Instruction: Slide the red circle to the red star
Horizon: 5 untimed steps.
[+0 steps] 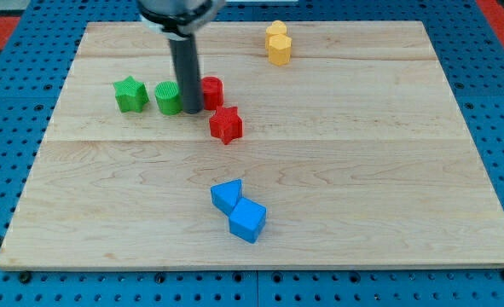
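Note:
The red circle sits left of the board's middle, near the view's top. The red star lies just below it and slightly to its right, nearly touching it. My tip is down on the board at the red circle's left side, between it and the green circle. The dark rod hides part of the red circle's left edge.
A green star lies left of the green circle. Two yellow blocks stand together at the view's top. Two blue blocks lie together below the middle. The wooden board rests on a blue pegboard.

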Each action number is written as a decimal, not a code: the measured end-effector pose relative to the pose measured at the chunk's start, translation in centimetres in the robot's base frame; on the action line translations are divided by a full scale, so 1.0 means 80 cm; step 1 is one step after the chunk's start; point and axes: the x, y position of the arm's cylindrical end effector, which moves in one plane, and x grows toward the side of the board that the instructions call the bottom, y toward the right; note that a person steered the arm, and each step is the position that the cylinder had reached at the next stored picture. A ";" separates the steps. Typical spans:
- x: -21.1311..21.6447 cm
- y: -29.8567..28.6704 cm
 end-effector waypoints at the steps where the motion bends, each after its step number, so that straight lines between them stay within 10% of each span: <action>1: -0.013 -0.043; 4: -0.069 0.036; 5: -0.011 0.099</action>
